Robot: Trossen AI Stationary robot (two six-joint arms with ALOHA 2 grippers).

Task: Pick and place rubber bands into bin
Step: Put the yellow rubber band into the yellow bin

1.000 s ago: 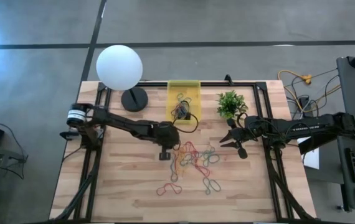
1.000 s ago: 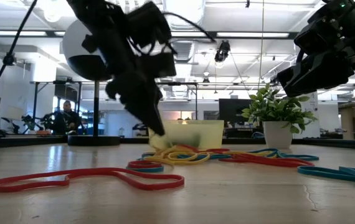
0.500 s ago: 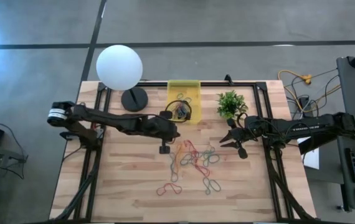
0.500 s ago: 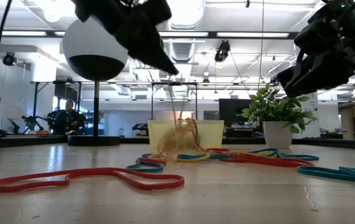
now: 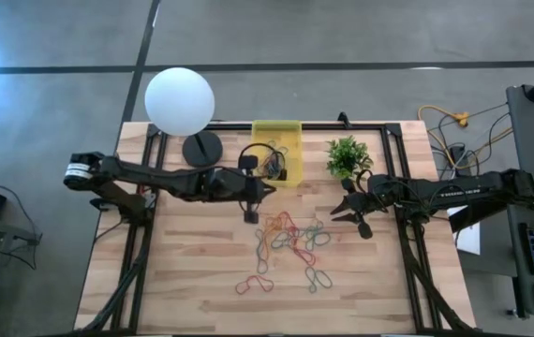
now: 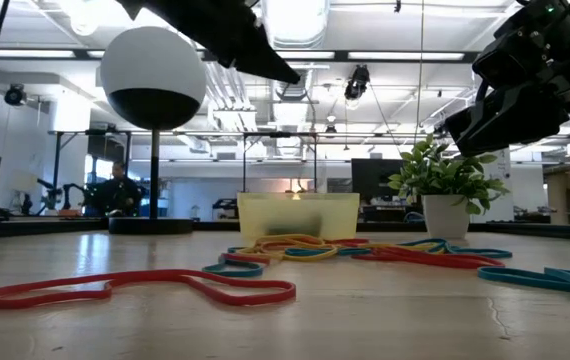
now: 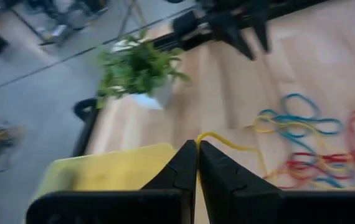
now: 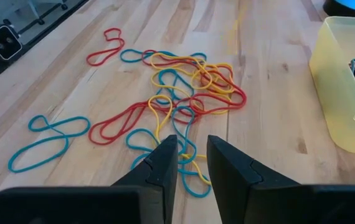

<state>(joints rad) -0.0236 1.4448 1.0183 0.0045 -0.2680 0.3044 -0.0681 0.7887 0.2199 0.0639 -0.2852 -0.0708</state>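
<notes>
Several rubber bands [image 5: 290,236] in red, yellow and blue lie in a loose pile [image 8: 184,93] at mid table. The yellow bin [image 5: 276,148] stands just beyond them with a few bands inside. My left gripper [image 5: 259,192] hangs high above the table [image 6: 265,60] between bin and pile, shut on a yellow band [image 7: 227,144]. My right gripper [image 5: 349,223] hovers open to the right of the pile with nothing between its fingers [image 8: 165,162]. My left gripper pinches one yellow band at a bend [image 7: 201,137] between its two fingertips. The fingers come from the table's left, slanting a little downward. The band runs off from the tips toward the pile [image 7: 314,149]; I cannot tell whether its far end lies on the table.
A white globe lamp [image 5: 180,101] on a black foot stands at the far left, and a small potted plant [image 5: 346,157] to the right of the bin. Separate bands lie near the front [image 5: 253,284]. Black frame rails run along the table's sides.
My left gripper has risen well clear of the table and tipped from steeply downward toward level, staying shut. It pulled bands up out of the pile. Most have dropped back flat, and the yellow one stays in its fingertips.
</notes>
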